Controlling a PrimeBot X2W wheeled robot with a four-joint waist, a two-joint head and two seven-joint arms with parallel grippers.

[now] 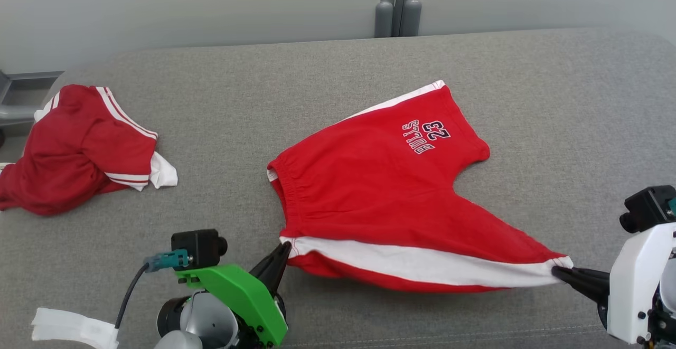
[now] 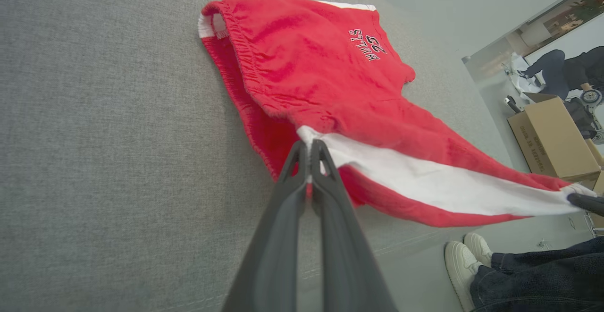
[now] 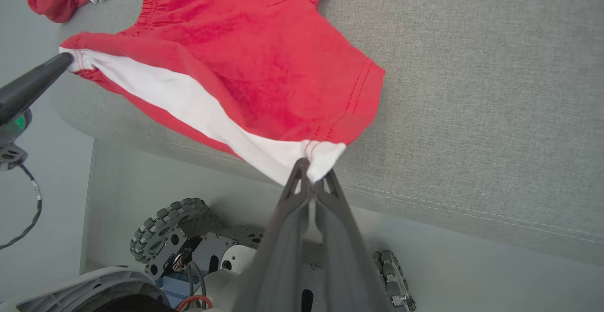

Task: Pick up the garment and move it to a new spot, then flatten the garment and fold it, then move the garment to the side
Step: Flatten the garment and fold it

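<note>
left gripper (image 1: 285,246): fingers are being pressed together on the waistband end of the white stripe (image 1: 422,264) of the garment (image 1: 380,180)
right gripper (image 1: 555,271): fingers are being pressed together on the hem corner of the near leg, at the stripe's other end
white stripe: is being held stretched between the two grippers; near edge is being held slightly off the surface, with a shadow under it
garment: red shorts, being spread right of centre on the grey upholstered surface (image 1: 554,101); waistband is being turned to the left, far leg is lying flat, lettering (image 1: 428,137) is facing up
second garment (image 1: 79,148): red with white stripes, lying crumpled at the left end of the surface, well apart from the shorts
left wrist view: white shoes (image 2: 465,260) of a person are being shown on the floor beside the surface edge, cardboard box (image 2: 547,137) farther off
</note>
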